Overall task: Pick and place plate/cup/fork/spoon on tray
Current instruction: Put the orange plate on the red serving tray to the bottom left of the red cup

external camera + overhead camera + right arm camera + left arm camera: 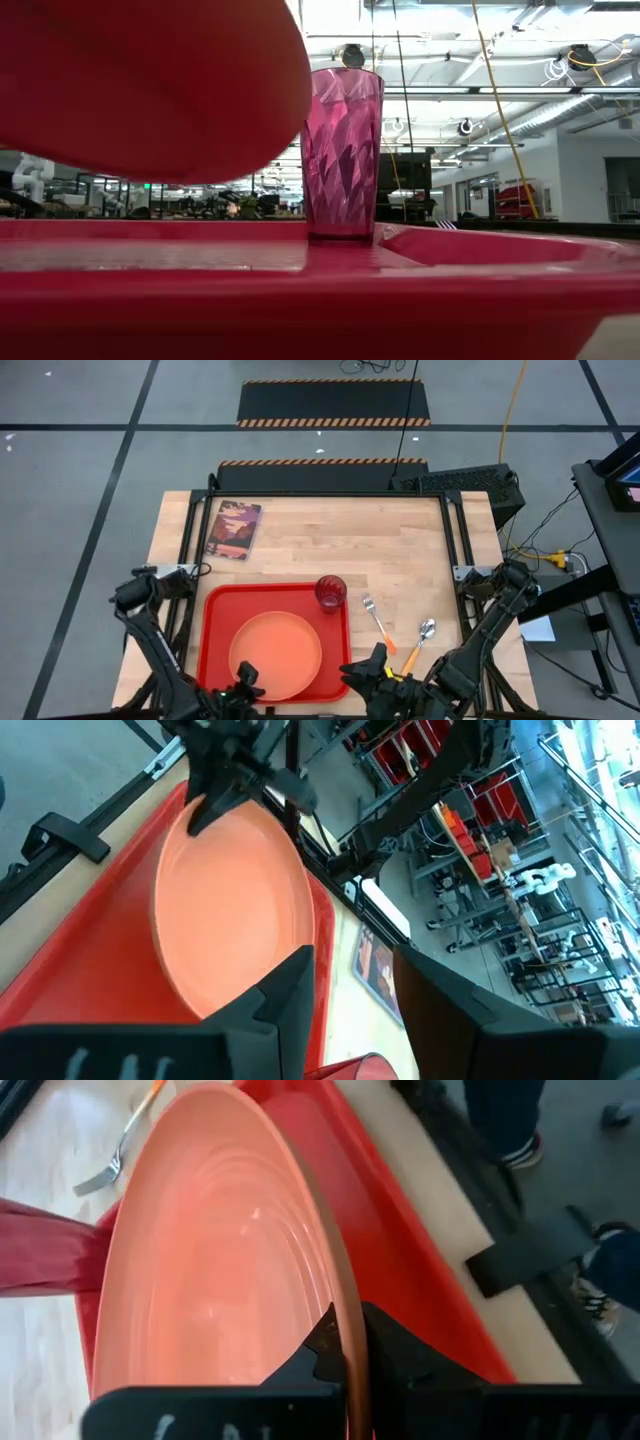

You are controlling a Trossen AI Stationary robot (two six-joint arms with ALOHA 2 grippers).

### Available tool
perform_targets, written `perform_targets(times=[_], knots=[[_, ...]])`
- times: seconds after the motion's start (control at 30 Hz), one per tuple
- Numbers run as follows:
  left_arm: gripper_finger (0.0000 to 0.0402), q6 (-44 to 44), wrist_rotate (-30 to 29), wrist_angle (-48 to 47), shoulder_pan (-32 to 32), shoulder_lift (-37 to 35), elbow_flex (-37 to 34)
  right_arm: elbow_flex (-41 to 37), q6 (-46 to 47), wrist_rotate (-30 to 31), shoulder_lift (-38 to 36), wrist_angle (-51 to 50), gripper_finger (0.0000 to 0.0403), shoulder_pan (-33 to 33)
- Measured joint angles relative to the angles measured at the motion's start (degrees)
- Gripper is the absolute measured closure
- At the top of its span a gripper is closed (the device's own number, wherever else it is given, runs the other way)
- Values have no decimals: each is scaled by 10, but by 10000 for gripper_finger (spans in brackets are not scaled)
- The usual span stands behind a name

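The orange plate [275, 652] is over the red tray [215, 610], which lies at the table's near left. In the low view the plate [150, 80] hangs above the tray floor [200, 255]. My left gripper [245, 682] is at the plate's near edge and shut on it. The dark-red cup [331, 592] stands upright in the tray's far right corner. The fork [378, 622] and the spoon [420, 640] lie on the wood right of the tray. My right gripper [368, 665] is open and empty beside the tray's near right corner. My left gripper pinches the plate's near rim [340, 1295] between its two fingers [320, 1352], one on the upper face and one on the underside. It comes from the table's left side. The plate is raised off the tray floor, with the room showing beneath it in the low view.
A small book with a pictured cover [234, 529] lies at the table's far left. The middle and far right of the wooden table top [400, 540] are bare. A person's shoes [520, 1150] show on the floor beyond the table's edge.
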Motion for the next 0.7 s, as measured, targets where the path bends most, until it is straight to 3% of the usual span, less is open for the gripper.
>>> perform_targets(times=[0.7], knots=[[362, -36, 50, -3, 57, 45, 0, 0, 2, -2, 0, 0, 270, 0]])
